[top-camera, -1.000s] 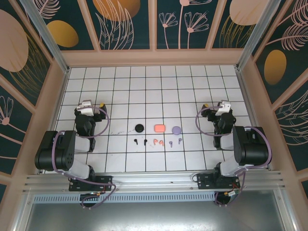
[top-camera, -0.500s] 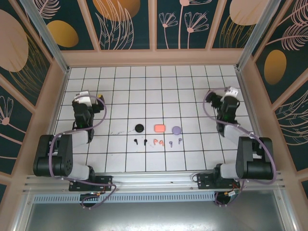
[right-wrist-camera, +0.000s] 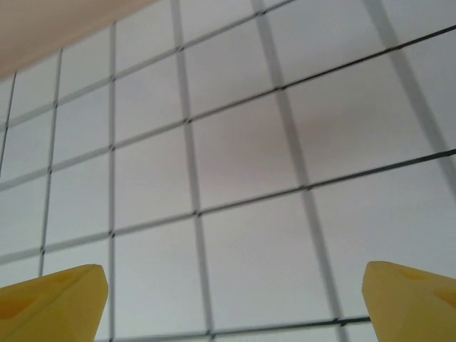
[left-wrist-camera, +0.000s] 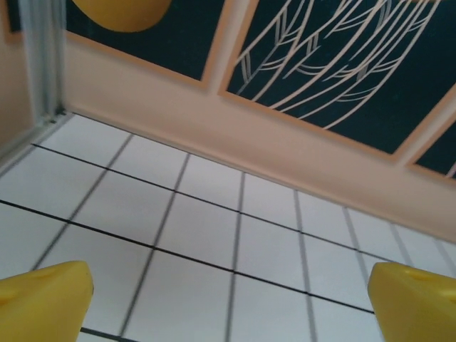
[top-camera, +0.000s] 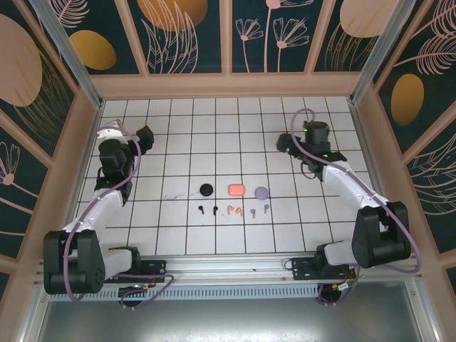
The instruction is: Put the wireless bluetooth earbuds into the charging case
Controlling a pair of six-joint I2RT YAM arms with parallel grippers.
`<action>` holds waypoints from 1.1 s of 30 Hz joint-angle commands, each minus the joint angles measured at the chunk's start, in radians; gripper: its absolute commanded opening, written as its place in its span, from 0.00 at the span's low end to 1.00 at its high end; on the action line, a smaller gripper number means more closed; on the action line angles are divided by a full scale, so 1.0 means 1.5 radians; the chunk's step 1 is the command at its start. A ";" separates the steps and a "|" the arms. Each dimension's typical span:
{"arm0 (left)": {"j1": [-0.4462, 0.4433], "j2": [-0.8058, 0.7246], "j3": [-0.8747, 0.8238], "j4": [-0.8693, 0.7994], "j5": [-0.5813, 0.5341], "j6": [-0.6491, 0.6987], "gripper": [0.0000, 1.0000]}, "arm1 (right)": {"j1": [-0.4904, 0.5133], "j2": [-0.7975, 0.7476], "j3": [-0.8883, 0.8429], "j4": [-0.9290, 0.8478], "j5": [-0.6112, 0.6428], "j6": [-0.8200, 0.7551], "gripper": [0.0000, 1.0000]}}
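Three small charging cases lie in a row mid-table: black (top-camera: 206, 189), coral-pink (top-camera: 236, 189) and lavender (top-camera: 261, 192). Just in front of them lie the tiny stemmed earbuds in pairs: black (top-camera: 201, 210), coral-pink (top-camera: 229, 209) and lavender (top-camera: 266, 208). My left gripper (top-camera: 146, 136) hovers far to the back left of them, and in the left wrist view it (left-wrist-camera: 228, 306) stands open over bare tiles. My right gripper (top-camera: 284, 141) hangs behind and right of the cases, and in the right wrist view it (right-wrist-camera: 231, 306) is open with nothing between its yellow fingertips (right-wrist-camera: 53, 303).
The white gridded table (top-camera: 228, 135) is boxed in by peach-framed walls with dark floral panels (top-camera: 271, 35). The back wall's base (left-wrist-camera: 235, 139) runs close ahead of the left gripper. The arm bases sit at the near edge on an aluminium rail (top-camera: 228, 267).
Both arms have unfolded from beside their bases. The left gripper has risen toward the back left. The right gripper has swung back and leftward toward the table's middle.
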 commanded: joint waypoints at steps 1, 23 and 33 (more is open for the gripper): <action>-0.005 -0.004 0.029 -0.097 0.104 -0.132 0.99 | 0.072 0.028 0.031 -0.142 0.054 0.001 0.92; -0.265 0.082 0.090 -0.099 0.115 -0.188 0.99 | 0.269 0.159 0.064 -0.283 0.070 -0.067 0.84; -0.271 0.089 0.103 -0.115 0.115 -0.179 0.99 | 0.271 0.182 0.060 -0.288 0.067 -0.082 0.79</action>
